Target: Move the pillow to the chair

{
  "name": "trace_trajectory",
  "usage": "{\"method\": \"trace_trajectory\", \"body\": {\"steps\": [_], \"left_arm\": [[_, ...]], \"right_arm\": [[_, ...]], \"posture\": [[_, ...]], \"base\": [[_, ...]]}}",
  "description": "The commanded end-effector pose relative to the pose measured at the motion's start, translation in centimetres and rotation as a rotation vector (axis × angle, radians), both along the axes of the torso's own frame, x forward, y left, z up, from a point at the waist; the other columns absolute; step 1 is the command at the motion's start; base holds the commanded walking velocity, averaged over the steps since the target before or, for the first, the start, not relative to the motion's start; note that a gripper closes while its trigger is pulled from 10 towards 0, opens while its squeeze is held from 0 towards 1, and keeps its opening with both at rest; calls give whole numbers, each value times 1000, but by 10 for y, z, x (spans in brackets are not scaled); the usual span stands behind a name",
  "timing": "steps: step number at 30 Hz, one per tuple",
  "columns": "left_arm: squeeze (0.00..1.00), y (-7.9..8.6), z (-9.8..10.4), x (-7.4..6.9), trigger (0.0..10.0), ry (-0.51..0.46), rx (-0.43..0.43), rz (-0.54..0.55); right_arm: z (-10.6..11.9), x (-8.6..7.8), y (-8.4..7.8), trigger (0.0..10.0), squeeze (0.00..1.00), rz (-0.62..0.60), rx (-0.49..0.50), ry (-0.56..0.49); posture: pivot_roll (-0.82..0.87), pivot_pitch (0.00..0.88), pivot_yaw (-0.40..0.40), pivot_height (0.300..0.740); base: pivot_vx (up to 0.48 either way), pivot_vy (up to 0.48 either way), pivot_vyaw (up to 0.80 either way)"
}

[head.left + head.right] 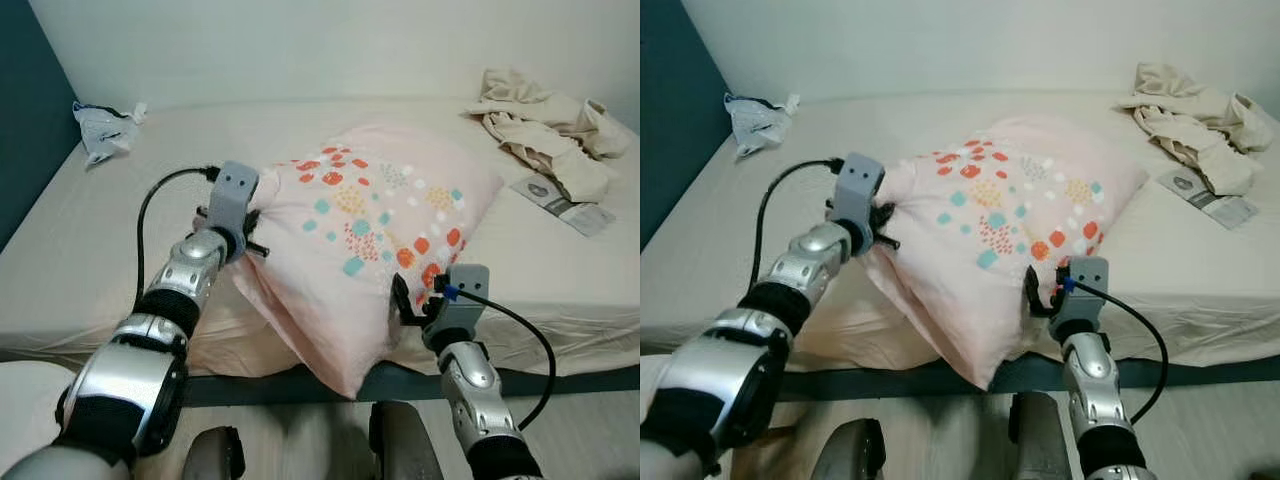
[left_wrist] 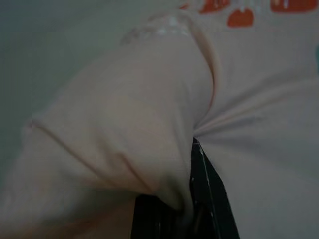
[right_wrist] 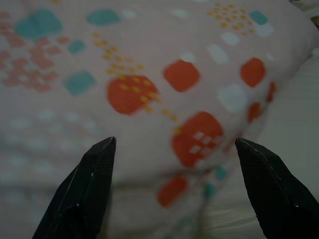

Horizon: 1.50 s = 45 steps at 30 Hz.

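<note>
Pillow (image 1: 375, 215), only one, pink with orange and teal spots, lies on the bed (image 1: 90, 260), its near corner hanging over the edge. Left gripper (image 1: 250, 222) pinches the pillow's left corner, fabric bunched between its fingers (image 2: 207, 199). Right gripper (image 3: 174, 164) has its two fingers spread wide (touching nothing) just before the pillow's near right side. One crumpled cloth (image 1: 545, 125), one plastic bag (image 1: 103, 127) and one leaflet (image 1: 565, 203) lie further back on the bed.

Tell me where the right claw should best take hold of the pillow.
Probably the pillow's near right edge, approached from the robot's side: the open right claw already faces that bulging edge, while the left claw pinches the bunched opposite corner, balancing the lift.
</note>
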<state>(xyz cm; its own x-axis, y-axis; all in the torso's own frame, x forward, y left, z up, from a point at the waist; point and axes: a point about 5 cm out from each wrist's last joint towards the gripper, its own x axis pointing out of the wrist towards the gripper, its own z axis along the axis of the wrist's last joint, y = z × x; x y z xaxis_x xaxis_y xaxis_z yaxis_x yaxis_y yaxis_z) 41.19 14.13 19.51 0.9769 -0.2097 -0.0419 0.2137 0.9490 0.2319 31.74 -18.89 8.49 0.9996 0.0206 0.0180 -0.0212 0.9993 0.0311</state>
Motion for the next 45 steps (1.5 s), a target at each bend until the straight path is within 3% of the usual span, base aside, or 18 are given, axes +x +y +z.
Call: {"method": "trace_trajectory", "body": {"steps": [1, 7, 13, 14, 15, 16, 19, 25, 33, 34, 36, 38, 39, 41, 42, 44, 45], "left_arm": [[0, 14, 22, 4, 0, -98, 19, 70], [0, 18, 55, 9, 0, -190, 4, 80], [0, 14, 54, 10, 0, -170, 8, 38], [0, 13, 50, 10, 1333, -156, 10, 32], [0, 13, 50, 10, 1333, -156, 10, 32], [1000, 11, 39, 9, 10000, -112, -6, 15], [1000, 10, 23, 6, 10000, -56, -35, -13], [1000, 16, 11, 3, 10000, -17, -96, -2], [1000, 33, 7, 2, 10000, -3, -83, 72], [0, 50, 3, 0, 10000, 17, -141, 132], [0, 56, 3, -1, 10000, 21, -179, 145], [0, 60, -1, -5, 10000, 41, -297, 34], [0, 60, -1, -5, 10000, 41, -297, 34], [0, 50, -27, -26, 10000, 123, -241, -322], [0, 50, -27, -26, 10000, 123, -241, -322], [0, 46, -64, -58, 10000, 304, -139, -570], [0, 46, -64, -58, 10000, 304, -139, -570]], "right_arm": [[-3, -3, -4, 10000, 0, -18, 4, 10], [-3, -2, -4, 10000, 0, -16, 0, 13], [-4, -1, -2, 10000, 0, -14, 3, 19], [-5, -1, -1, 10000, 0, -14, 4, 21], [-5, -1, -1, 10000, 0, -14, 4, 21], [-6, -2, 0, 10000, 0, -13, 7, 23], [-7, -3, 1, 10000, 0, -10, 11, 27], [-8, -2, 3, 10000, 0, -3, 12, 32], [-7, -1, 3, 10000, 0, 0, 9, 30], [-6, 0, 3, 10000, 0, 2, 7, 29], [-6, 0, 3, 10000, 0, 2, 6, 29], [-6, -1, 2, 10000, 0, -2, 9, 28], [-6, -1, 2, 10000, 0, -2, 9, 28], [-8, -1, 2, 10000, 0, 0, 10, 32], [-8, -1, 2, 10000, 0, 0, 10, 32], [-9, -1, 3, 10000, 0, 5, 10, 34], [-9, -1, 3, 10000, 0, 5, 10, 34]], "posture": [[-62, 126, 18, 582], [-57, 126, 11, 582], [-53, 127, 12, 582], [-50, 130, 14, 582], [-50, 130, 14, 582], [-49, 131, 13, 582], [-45, 133, 10, 582], [-43, 135, 6, 582], [-44, 134, 3, 582], [-42, 130, 5, 582], [-42, 130, 5, 582], [-36, 127, 6, 582], [-36, 127, 6, 582], [-33, 121, 7, 582], [-33, 121, 7, 582], [-33, 120, 12, 582], [-33, 120, 12, 582]], "base": [[0, 0, 0], [0, 0, 0], [0, 0, 0], [0, 0, 0], [0, 0, 0], [0, 0, 0], [0, 0, 0], [0, 0, 0], [0, 0, 0], [0, 0, 0], [0, 0, 0], [0, 0, 0], [0, 0, 0], [0, 0, 0], [0, 0, 0], [0, 0, 0], [0, 0, 0]]}}
